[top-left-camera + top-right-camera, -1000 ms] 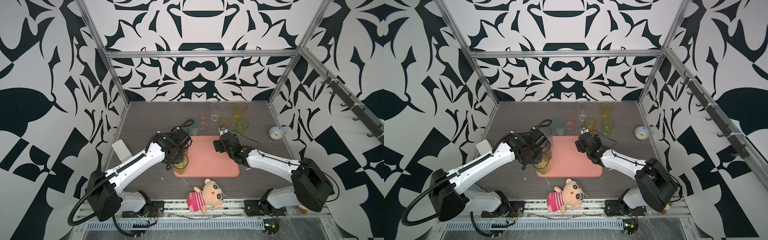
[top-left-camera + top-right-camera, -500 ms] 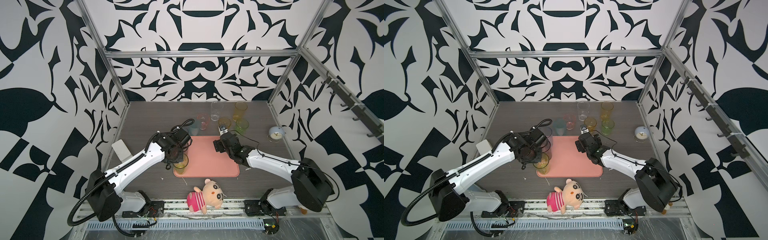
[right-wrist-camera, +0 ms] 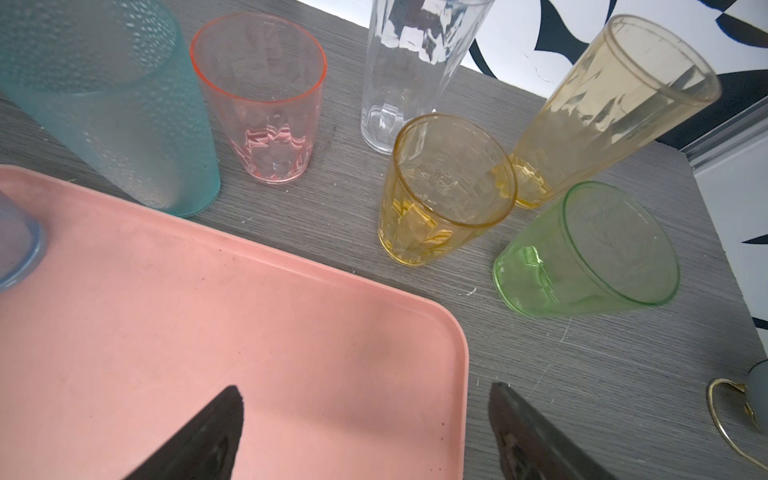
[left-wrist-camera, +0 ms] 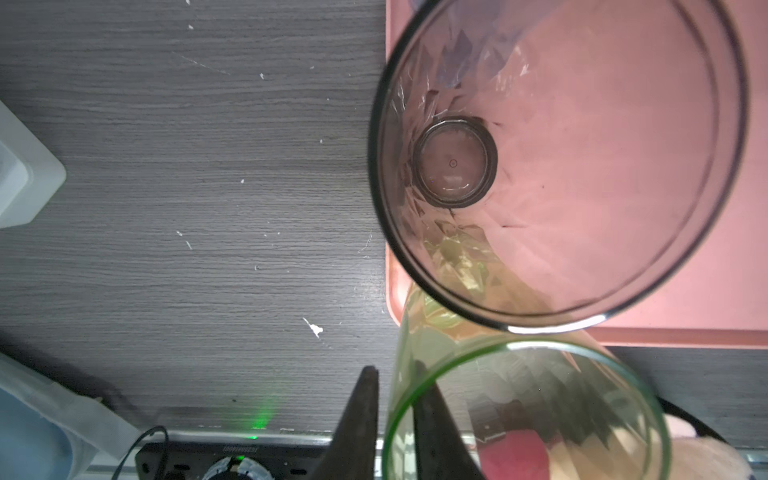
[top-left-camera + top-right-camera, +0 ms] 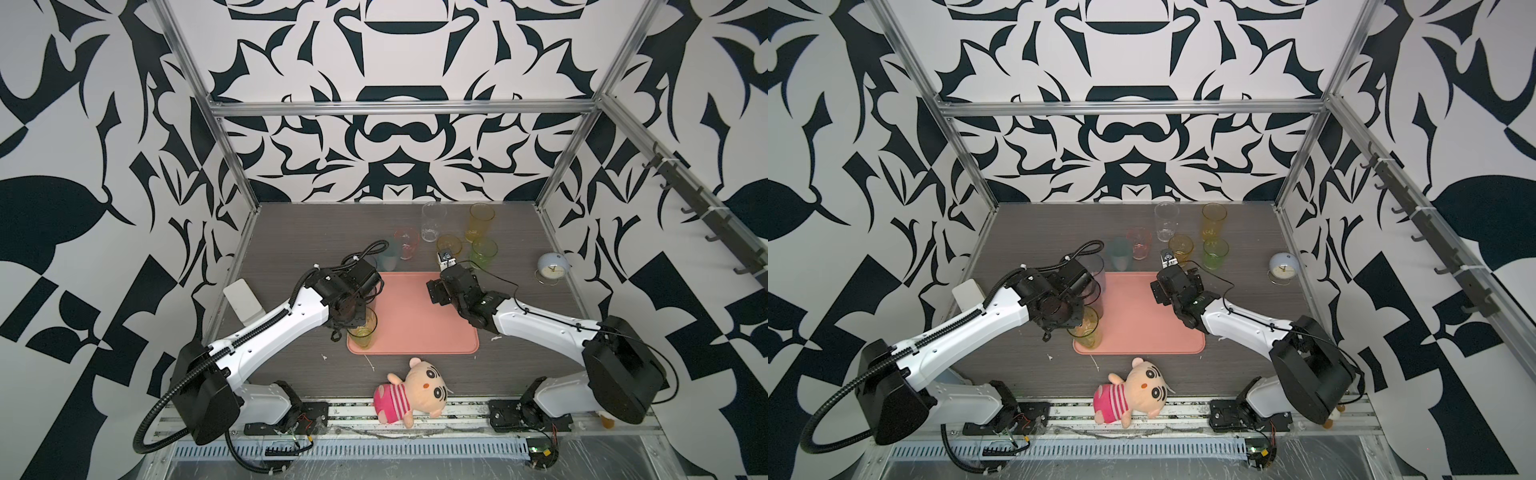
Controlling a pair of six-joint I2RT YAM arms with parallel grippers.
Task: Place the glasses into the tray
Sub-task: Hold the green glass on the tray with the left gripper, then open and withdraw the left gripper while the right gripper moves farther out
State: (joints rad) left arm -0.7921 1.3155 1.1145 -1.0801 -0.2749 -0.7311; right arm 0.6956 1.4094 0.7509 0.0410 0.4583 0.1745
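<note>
Both top views show the dark wood-grain table (image 5: 291,232) with three of the nine glasses already on the salmon-pink tray (image 5: 415,324). At far left sits a small white box (image 5: 243,297). Next, in the left wrist view, the left gripper (image 4: 395,365) straddles the rim of the yellow-green glass (image 4: 519,415), one finger outside the wall and one inside. The gap between them is narrow, but whether they press the wall cannot be told. That glass stands upright in the tray's near left corner. Just beyond it along the left edge stands the smoky glass (image 4: 557,166), and the blue-grey glass (image 5: 1094,266) stands at the far left corner. A plush doll (image 5: 411,390) in a pink striped top lies at the table's front edge, near the tray. Six glasses stand upright on the table beyond the tray's far edge: the teal glass (image 5: 386,257) just beside the rim, then the pink glass (image 5: 406,245) and the tall clear glass (image 5: 433,222). In the right wrist view, the right gripper (image 3: 365,386) hovers over the tray's far right corner, jaws spread wide and grasping nothing. Ahead of it stand the short amber glass (image 5: 449,245), the tall yellow glass (image 5: 481,220) and the short green glass (image 5: 484,251). A small round clock (image 5: 550,268) sits well apart at right
</note>
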